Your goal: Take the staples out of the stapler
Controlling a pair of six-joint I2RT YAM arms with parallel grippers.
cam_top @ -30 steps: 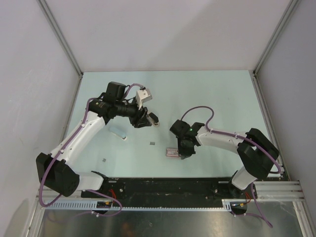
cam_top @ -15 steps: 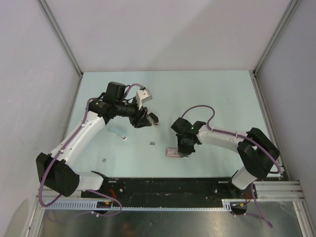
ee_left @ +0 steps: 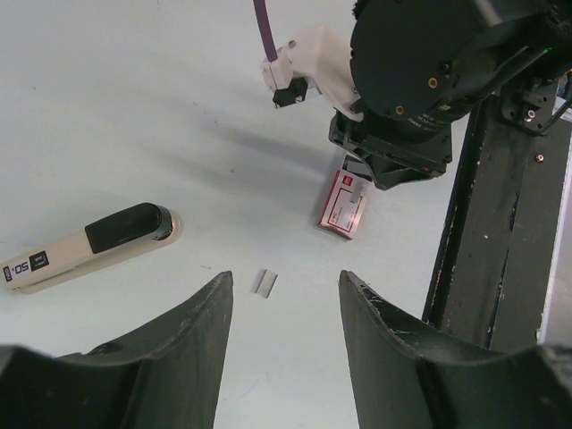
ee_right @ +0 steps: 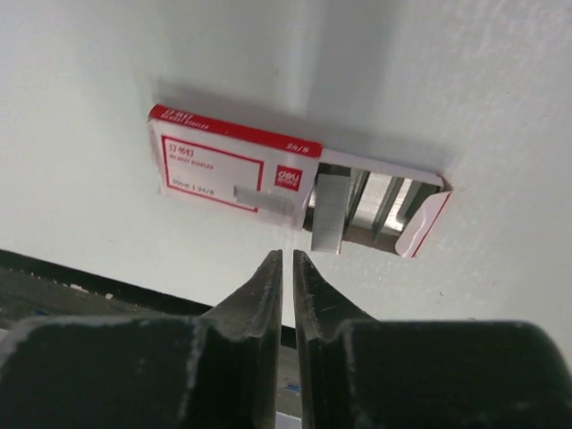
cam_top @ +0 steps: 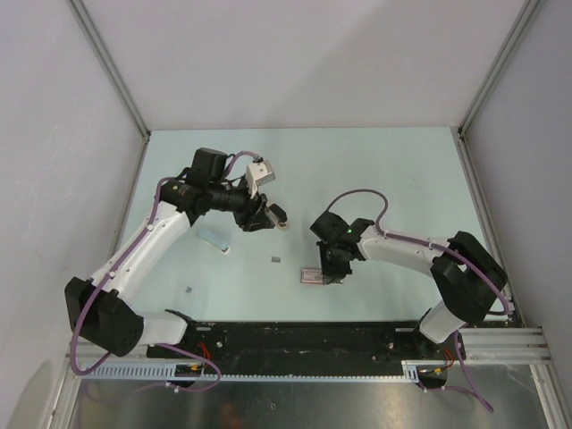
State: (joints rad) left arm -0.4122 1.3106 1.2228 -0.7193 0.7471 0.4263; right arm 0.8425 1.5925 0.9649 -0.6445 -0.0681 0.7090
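The stapler (ee_left: 89,247) is a small cream one with a black top part, lying flat on the table; it shows faintly in the top view (cam_top: 213,239). A short silvery strip of staples (ee_left: 264,283) lies loose on the table just beyond my left fingertips, also in the top view (cam_top: 276,259). My left gripper (ee_left: 286,281) is open and empty, held above the table (cam_top: 278,216). My right gripper (ee_right: 287,255) is shut and empty, tips just short of the red and white staple box (ee_right: 232,170), whose open end shows staple strips (ee_right: 328,214).
The box lies near the table's front edge (cam_top: 311,275), (ee_left: 342,204), with a staple strip (ee_right: 264,198) lying on its lid. Another tiny grey bit (cam_top: 189,290) lies at the front left. The black base rail (cam_top: 295,335) runs along the near edge.
My right wrist has shifted slightly over the box. The left arm, the stapler and the loose strip have not moved.
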